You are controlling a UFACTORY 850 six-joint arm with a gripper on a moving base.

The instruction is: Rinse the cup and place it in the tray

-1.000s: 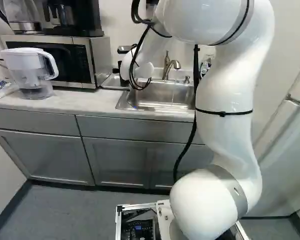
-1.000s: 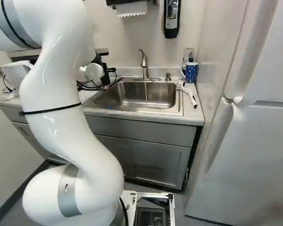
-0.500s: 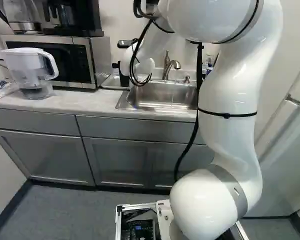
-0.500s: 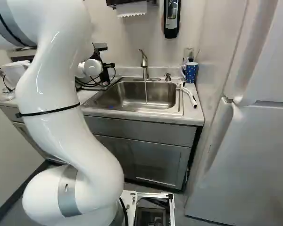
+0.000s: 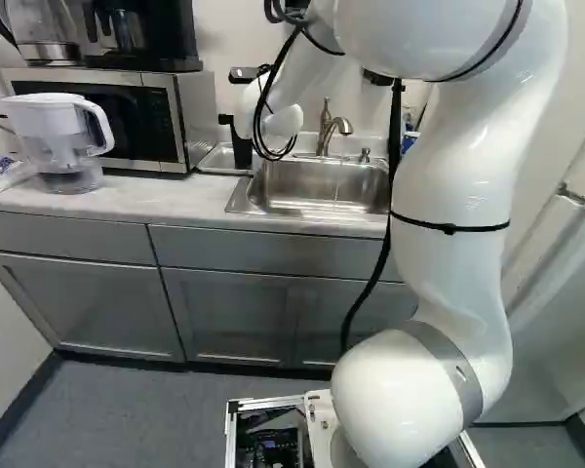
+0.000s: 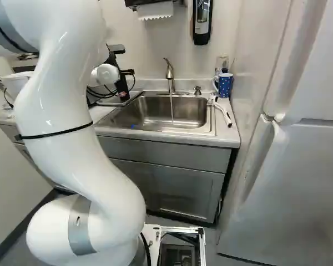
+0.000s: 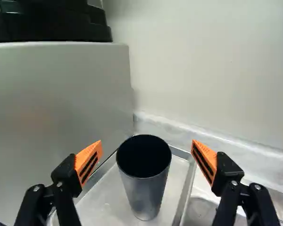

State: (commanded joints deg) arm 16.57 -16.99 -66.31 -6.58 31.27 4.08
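Left base view: the wrist (image 5: 286,119) has risen slightly, base unmoved. The claw (image 7: 147,142) is spread wide. The cup (image 7: 144,195) stands upright in the tray (image 7: 101,207), ahead of and between its fingers, ungripped. Placement appears complete, withdrawal likely under way. Water runs from the tap (image 6: 170,72), beyond the claw's reach.

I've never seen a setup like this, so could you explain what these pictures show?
The machine is a white robot arm on a moving base. The left and right base views look ahead from behind it; the wrist view looks along its claw. The counter holds a filter pitcher, a microwave and a blue dotted mug; water runs from the faucet into the sink. Nothing is held: the claw is open, and a dark metal cup stands in a metal tray ahead of it.
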